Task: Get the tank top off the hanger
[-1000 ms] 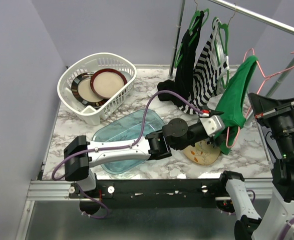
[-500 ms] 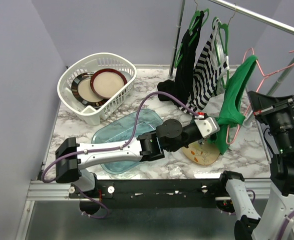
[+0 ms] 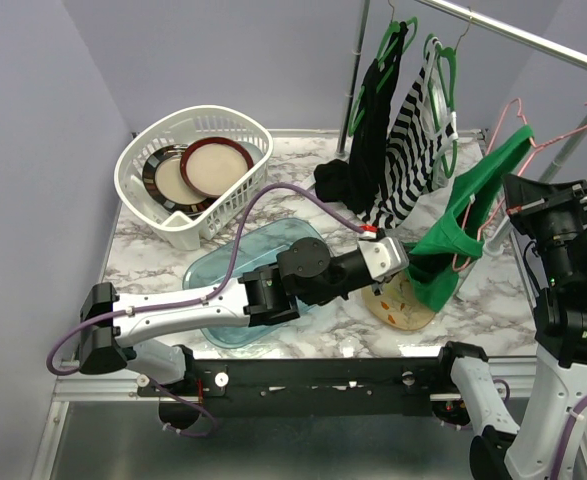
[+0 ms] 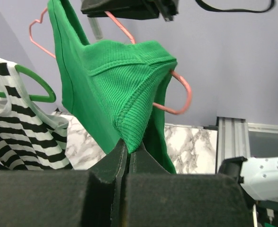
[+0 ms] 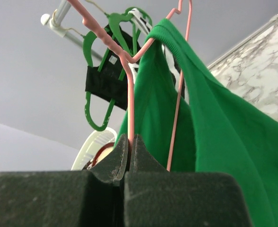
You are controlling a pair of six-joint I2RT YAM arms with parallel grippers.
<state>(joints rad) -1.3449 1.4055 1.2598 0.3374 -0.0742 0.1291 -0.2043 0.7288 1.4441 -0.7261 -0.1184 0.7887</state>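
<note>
**A:** Where is the green tank top (image 4: 115,85)?

**B:** It hangs in the air above the right end of the surface (image 3: 303,170), stretched taut. The left tool (image 4: 128,149) is clenched on its ribbed hem. The right tool (image 5: 129,142) is clamped on the wire of the pink hanger (image 5: 130,99), which the top is draped over.

**A:** How much room is around it?

**B:** It is tight behind, where a striped top (image 3: 413,140) hangs just beside it. A plate (image 3: 398,305) lies below, near the front edge. Bare marble shows towards the right edge.

Striped top (image 3: 410,150) — obstacle beside tank top (image 3: 465,215)
</note>
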